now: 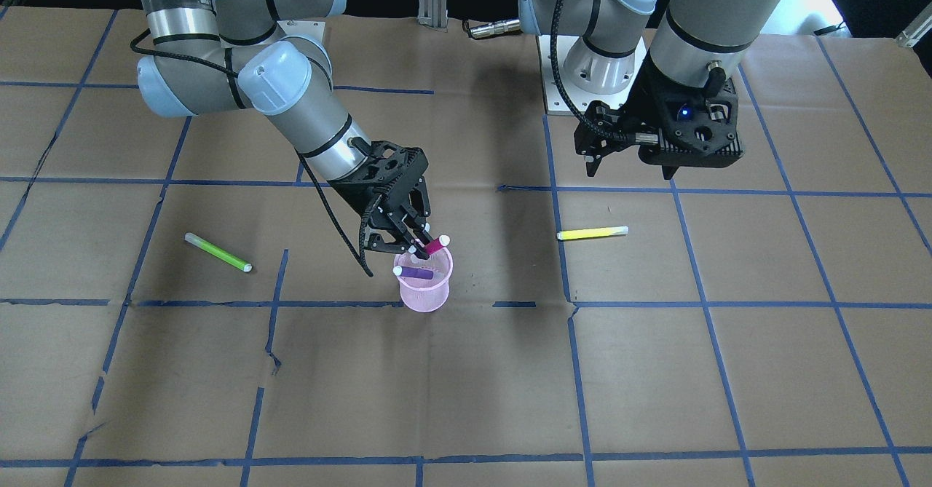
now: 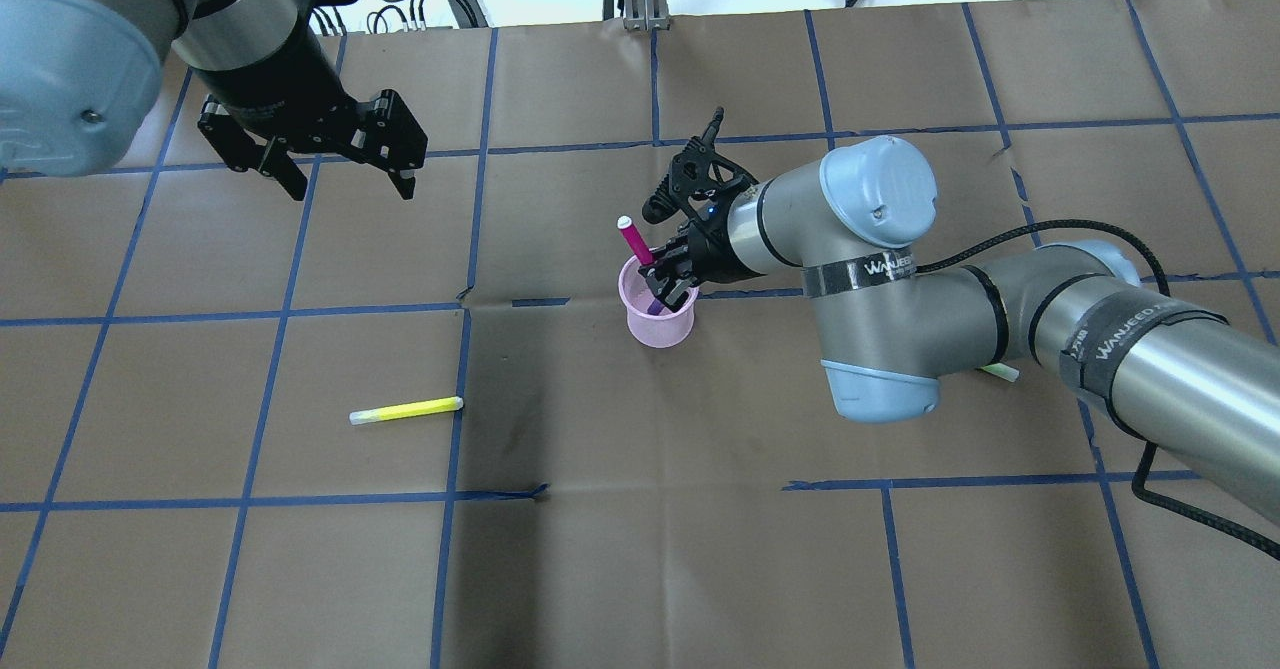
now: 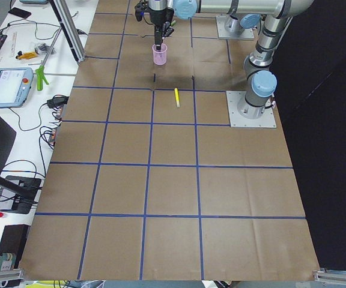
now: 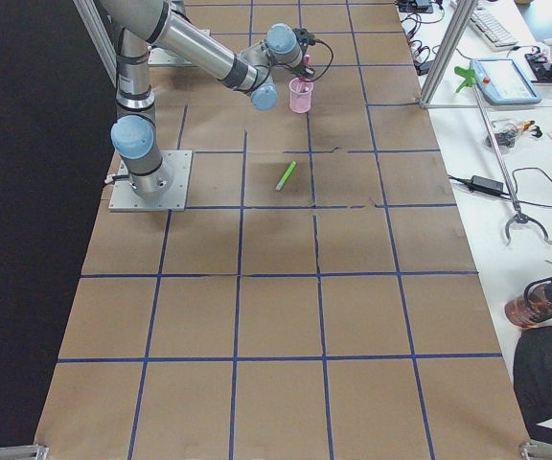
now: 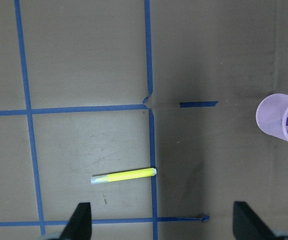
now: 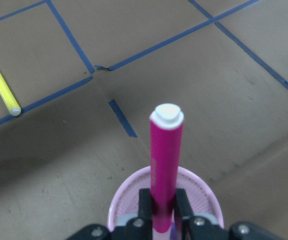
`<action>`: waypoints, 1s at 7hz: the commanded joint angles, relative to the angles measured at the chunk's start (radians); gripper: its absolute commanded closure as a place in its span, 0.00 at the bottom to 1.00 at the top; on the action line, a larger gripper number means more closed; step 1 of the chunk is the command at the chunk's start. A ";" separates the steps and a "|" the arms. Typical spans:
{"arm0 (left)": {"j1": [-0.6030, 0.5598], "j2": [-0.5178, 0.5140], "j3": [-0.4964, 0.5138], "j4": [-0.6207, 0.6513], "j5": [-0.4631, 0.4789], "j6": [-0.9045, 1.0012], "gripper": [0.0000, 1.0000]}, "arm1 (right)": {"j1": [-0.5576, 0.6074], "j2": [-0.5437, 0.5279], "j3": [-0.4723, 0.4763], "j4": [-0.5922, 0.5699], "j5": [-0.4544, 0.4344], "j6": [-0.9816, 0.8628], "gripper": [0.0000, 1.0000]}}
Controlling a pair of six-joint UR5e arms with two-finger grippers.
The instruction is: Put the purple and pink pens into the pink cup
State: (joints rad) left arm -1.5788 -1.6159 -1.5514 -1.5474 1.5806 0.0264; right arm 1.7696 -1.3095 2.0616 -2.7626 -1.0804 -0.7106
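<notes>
1. The pink cup (image 1: 424, 283) stands upright on the bench (image 1: 466, 385), near the middle. Its open mouth faces up, so pens can drop straight in.
2. The purple pen (image 1: 415, 273) is inside the cup. It leans on the rim with its white end poking out. I think it leans because it is longer than the cup is deep.
3. The right fingers (image 6: 145, 205) are pinching the pink pen (image 6: 165, 165) low down on its body. They sit right over the mouth of the cup.
4. The pink pen is tilted, with its white end up high. Its bottom end points down into the cup. Holding it low and over the opening looks like a way to aim it, so that it falls inside and not onto the bench.
5. The bottom tip is hidden behind the fingers, so I cannot tell if it touches the bottom of the cup.
6. The left fingers (image 2: 403, 177) are spread wide and hold nothing. They hang above the bench, well apart from the cup. I think that arm waits there to keep out of the way.
7. A yellow pen (image 1: 592, 233) and a green pen (image 1: 218, 252) lie flat on the bench, one on each side of the cup. The job does not ask for them, so it makes sense that they are left alone.
8. I think the job is nearly done. The right fingers need to let go so the pink pen can rest beside the purple one.
</notes>
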 commanded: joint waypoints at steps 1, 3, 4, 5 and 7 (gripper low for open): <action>0.000 0.001 -0.001 0.001 -0.001 0.006 0.02 | 0.001 0.004 0.000 -0.005 0.002 0.022 0.01; 0.000 0.002 0.001 0.001 -0.001 0.007 0.02 | 0.001 -0.004 -0.014 -0.002 -0.003 0.100 0.00; 0.000 0.002 0.002 0.001 -0.001 0.007 0.02 | -0.001 -0.007 -0.032 0.004 -0.004 0.100 0.00; -0.001 0.002 0.004 0.001 0.001 0.009 0.02 | -0.002 -0.013 -0.070 0.035 -0.006 0.111 0.00; 0.000 0.001 0.002 0.007 0.001 0.009 0.02 | -0.016 -0.062 -0.214 0.363 -0.019 0.135 0.00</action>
State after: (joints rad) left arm -1.5789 -1.6147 -1.5490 -1.5426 1.5813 0.0351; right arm 1.7630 -1.3409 1.9304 -2.5901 -1.0914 -0.5887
